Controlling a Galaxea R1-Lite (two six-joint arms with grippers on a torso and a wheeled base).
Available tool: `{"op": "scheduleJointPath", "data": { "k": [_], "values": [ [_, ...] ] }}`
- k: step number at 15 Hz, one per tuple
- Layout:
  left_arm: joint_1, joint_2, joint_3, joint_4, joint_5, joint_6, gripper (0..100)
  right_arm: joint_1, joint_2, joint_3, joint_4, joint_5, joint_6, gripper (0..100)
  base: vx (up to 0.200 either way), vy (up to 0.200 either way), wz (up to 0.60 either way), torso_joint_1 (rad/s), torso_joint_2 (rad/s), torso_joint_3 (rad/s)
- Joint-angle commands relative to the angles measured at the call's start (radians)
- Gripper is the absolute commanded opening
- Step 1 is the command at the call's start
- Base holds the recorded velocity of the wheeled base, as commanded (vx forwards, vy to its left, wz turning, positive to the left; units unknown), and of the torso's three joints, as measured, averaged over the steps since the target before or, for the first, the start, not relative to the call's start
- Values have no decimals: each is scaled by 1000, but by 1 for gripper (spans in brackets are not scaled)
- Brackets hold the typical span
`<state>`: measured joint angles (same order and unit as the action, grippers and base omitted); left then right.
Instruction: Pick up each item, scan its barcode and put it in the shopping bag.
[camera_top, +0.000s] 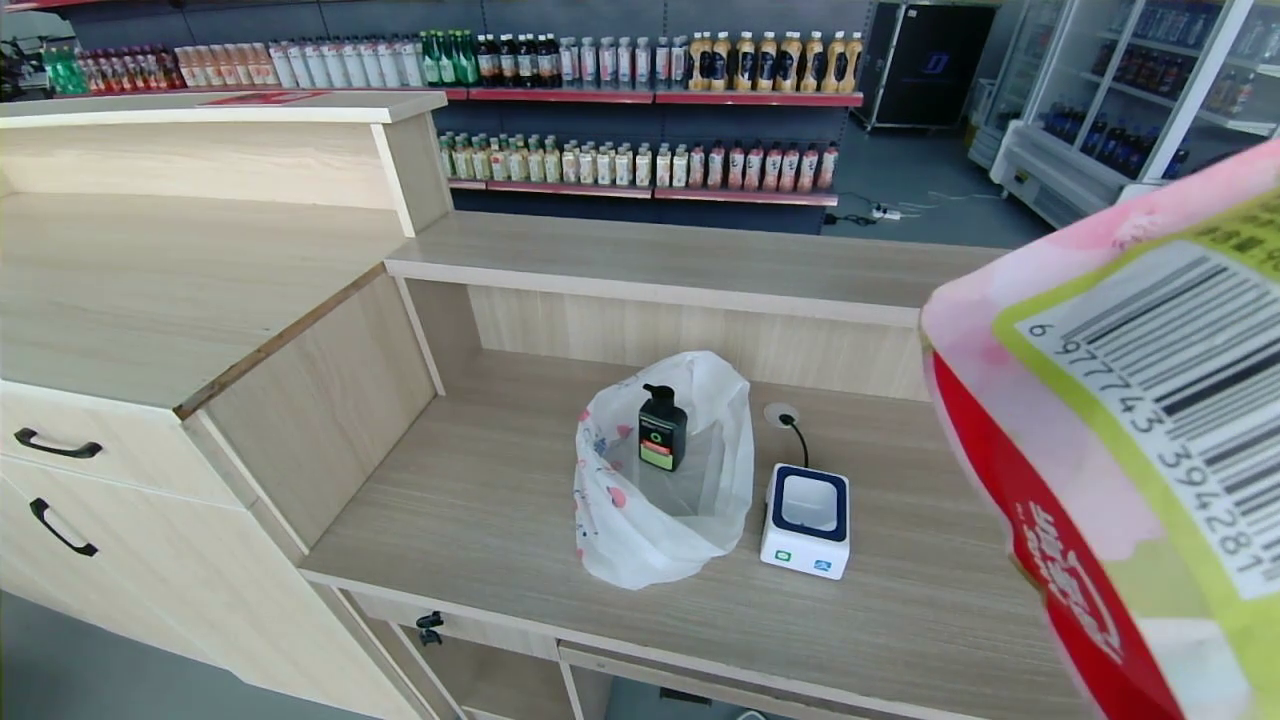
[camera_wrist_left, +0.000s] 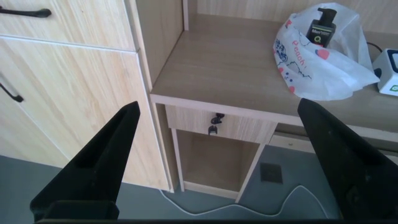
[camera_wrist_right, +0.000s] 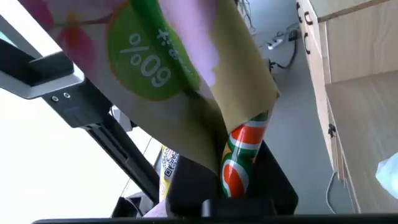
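Packet: You have the pink, green and red snack packet (camera_top: 1130, 430) raised close to the head camera, above the right end of the countertop (camera_top: 480, 500). Its barcode panel faces up toward that camera.
Right gripper: It (camera_wrist_right: 233, 186) is clamped on one end of the packet, and the rest of the packet fans out beyond the fingers.
Scanner: The white scanner (camera_top: 806, 520) with the dark-framed window sits near the middle of the countertop, well below the packet and to its left. Its cable (camera_top: 797, 440) runs back to a round port near the rear wall.
Shopping bag: The white printed bag (camera_top: 640, 520) stands just beside the scanner's left side, with its mouth open upward. A black pump bottle (camera_top: 662, 430) stands upright inside it.
Left gripper: Your left tool (camera_wrist_left: 219, 106) is spread wide and holds nothing. It hangs low, out in front of the countertop's front-left corner, facing the keyed drawer (camera_wrist_left: 217, 121).
Edges: A raised ledge walls the rear edge, and the tall cabinet side closes the left edge.
Open room: Bare wood lies from the scanner to the right end and along the front edge.
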<state>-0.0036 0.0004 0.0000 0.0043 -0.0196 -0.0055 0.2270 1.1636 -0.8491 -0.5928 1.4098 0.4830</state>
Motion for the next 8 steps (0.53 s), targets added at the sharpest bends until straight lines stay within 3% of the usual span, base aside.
{"op": "scheduleJointPath", "data": {
  "k": [1, 3, 8],
  "values": [
    [1, 1, 0, 0, 0, -1, 100, 21, 41, -18, -1, -2, -32, 0, 0, 0, 0, 0, 0, 0],
    [1, 1, 0, 0, 0, -1, 100, 46, 34, -5, -1, 0, -52, 0, 0, 0, 0, 0, 0, 0],
    [1, 1, 0, 0, 0, -1, 100, 121, 103, -1, -1, -2, -314, 0, 0, 0, 0, 0, 0, 0]
  ]
}}
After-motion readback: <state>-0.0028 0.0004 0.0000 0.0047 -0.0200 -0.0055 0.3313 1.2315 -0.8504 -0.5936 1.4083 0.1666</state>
